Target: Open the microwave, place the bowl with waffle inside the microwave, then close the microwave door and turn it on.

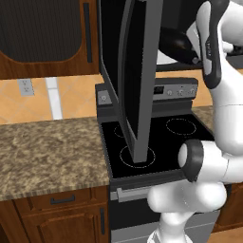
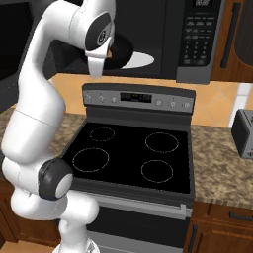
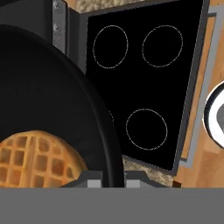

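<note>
The microwave (image 2: 197, 34) hangs above the stove with its microwave door (image 1: 137, 71) swung wide open toward me. My gripper (image 3: 113, 177) is shut on the rim of the black bowl (image 3: 48, 87), which holds the golden waffle (image 3: 39, 157). From the right base view, the bowl (image 2: 122, 51) hovers at the microwave's opening, just above the white turntable (image 2: 141, 60). The left base view has the bowl (image 1: 173, 45) beside the arm's wrist, right of the open door; the fingers themselves are hidden there.
The black-topped stove (image 2: 131, 153) with its ring burners lies directly below the bowl, and its control panel (image 2: 138, 97) stands at the back. Granite counter (image 1: 47, 147) runs to the left. A grey toaster (image 2: 244, 133) sits on the right counter.
</note>
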Tool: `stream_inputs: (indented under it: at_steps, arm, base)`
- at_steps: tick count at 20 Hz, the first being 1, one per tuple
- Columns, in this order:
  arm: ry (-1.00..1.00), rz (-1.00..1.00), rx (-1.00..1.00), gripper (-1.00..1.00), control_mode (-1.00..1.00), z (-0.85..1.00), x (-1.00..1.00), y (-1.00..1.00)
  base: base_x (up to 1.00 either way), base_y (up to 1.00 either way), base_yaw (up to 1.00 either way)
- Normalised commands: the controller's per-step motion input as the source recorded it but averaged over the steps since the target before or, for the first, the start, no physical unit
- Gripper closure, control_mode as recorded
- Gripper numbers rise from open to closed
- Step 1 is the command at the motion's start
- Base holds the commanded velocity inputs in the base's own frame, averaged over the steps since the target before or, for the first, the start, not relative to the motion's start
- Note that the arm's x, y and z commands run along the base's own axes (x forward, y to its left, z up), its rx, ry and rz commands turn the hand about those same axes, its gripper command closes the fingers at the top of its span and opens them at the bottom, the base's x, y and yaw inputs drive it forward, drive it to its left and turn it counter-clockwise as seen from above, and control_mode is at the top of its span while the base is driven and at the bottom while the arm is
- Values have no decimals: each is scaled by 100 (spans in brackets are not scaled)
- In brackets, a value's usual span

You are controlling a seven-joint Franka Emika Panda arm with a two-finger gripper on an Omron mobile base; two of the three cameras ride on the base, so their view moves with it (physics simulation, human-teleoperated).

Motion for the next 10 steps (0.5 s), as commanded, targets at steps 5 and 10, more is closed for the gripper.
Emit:
stream_inputs:
  at_steps: [5,10]
  arm:
    - [1,0,0,100,-100,-23,72,0]
    - [0,0,0,100,-100,-26,63,2]
  base:
    - [0,0,0]
    - [0,0,0]
